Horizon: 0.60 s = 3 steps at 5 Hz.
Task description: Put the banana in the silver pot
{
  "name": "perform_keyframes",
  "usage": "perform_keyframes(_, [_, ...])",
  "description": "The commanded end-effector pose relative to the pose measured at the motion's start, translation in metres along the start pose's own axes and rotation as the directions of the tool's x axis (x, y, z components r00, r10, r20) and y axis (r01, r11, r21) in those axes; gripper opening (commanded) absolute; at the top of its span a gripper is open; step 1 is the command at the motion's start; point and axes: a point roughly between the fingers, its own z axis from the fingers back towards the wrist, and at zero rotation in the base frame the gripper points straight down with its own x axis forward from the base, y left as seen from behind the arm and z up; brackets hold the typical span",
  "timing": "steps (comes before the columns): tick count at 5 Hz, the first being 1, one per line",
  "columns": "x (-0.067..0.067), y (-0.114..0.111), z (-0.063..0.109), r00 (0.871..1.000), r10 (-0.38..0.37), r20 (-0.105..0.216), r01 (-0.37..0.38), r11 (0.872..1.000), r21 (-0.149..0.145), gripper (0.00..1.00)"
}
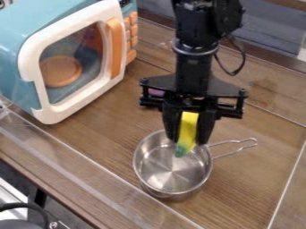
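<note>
The yellow banana (189, 131) hangs upright with its greenish tip down, held between the fingers of my gripper (191, 123), which is shut on it. It sits directly over the silver pot (171, 166), its tip about level with the pot's far rim. The pot stands on the wooden table at the front centre, its wire loop handle (234, 146) pointing right. My black arm comes down from the top of the view.
A blue-and-white toy microwave (60, 55) with its door closed stands at the left. A clear plastic wall (72, 165) runs along the table's front edge. The purple eggplant is mostly hidden behind my arm.
</note>
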Motion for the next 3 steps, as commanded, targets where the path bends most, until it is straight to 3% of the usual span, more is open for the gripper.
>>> perform_keyframes(1, [-0.002,0.001,0.000,0.998,-0.054,0.039,0.054,0.998,-0.016,0.00])
perform_keyframes(3, [-0.005,0.005,-0.021,0.996,-0.086,0.035,0.086,0.996,-0.007,0.00])
